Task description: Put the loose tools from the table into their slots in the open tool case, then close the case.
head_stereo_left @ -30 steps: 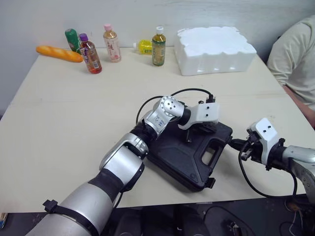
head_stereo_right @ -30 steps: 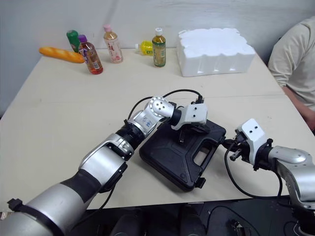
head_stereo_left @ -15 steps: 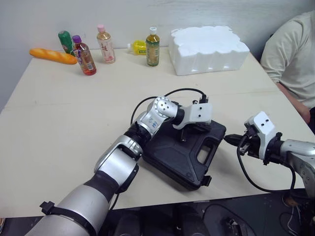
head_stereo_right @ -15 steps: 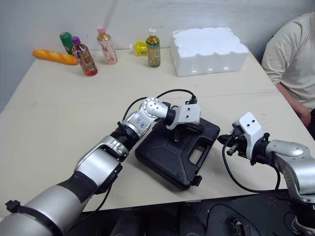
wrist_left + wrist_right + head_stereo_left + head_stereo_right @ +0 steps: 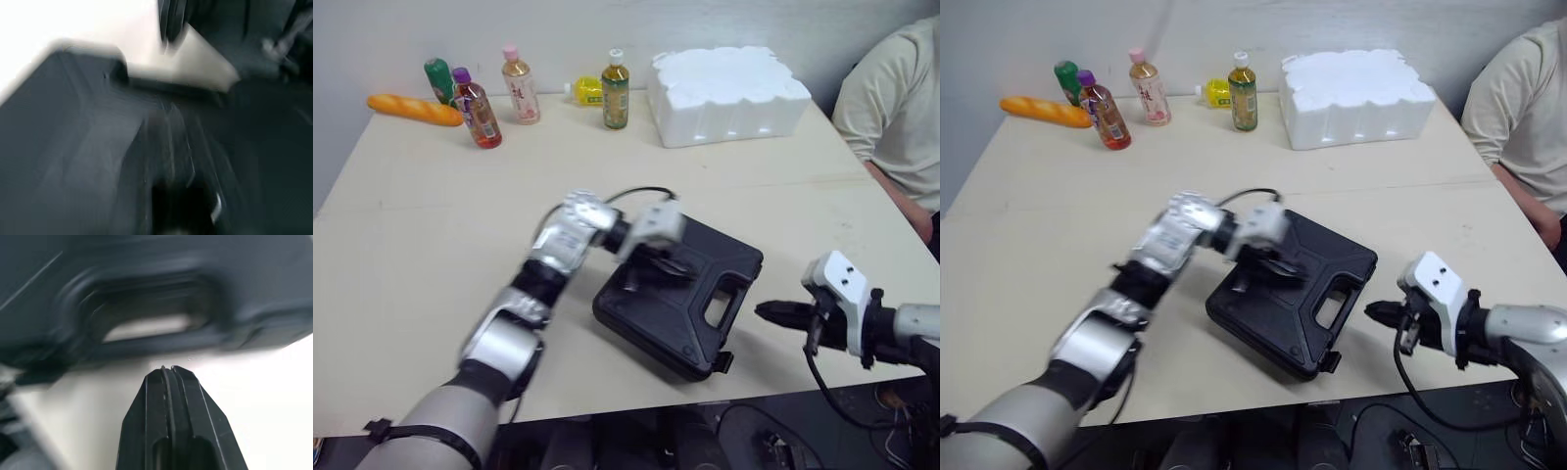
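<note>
The black tool case (image 5: 666, 323) lies flat on the counter (image 5: 431, 225) with its lid down, turned at an angle, one corner close to the counter's front edge. Its carrying handle (image 5: 729, 299) is on the side facing the right arm.

The left claw (image 5: 646, 266) is over the case lid, at the end of the case away from the handle. It is pressed together, but smeared in both eye views and in the left wrist view, so I cannot tell whether it touches the lid.

The right claw (image 5: 773, 312) is pressed together and holds nothing. It is low over the counter just beyond the handle side of the case, pointing at the handle and apart from it. In the right wrist view the joined tips (image 5: 166, 377) aim at the handle opening (image 5: 146, 325), with bare counter between them.

Well behind the case, along the far edge of the counter, are a white foam block (image 5: 729, 93), a tea bottle (image 5: 615, 90), a yellow bottle on its side (image 5: 587, 91), a pink-capped bottle (image 5: 518, 84), a red drink bottle (image 5: 476, 108), a green bottle (image 5: 438, 80) and a bread loaf (image 5: 415, 109). The foam block is behind the handle end of the case, and the loaf is farthest out past the opposite end. A person in a light shirt (image 5: 891, 117) sits off the counter's end on the handle side of the case.
</note>
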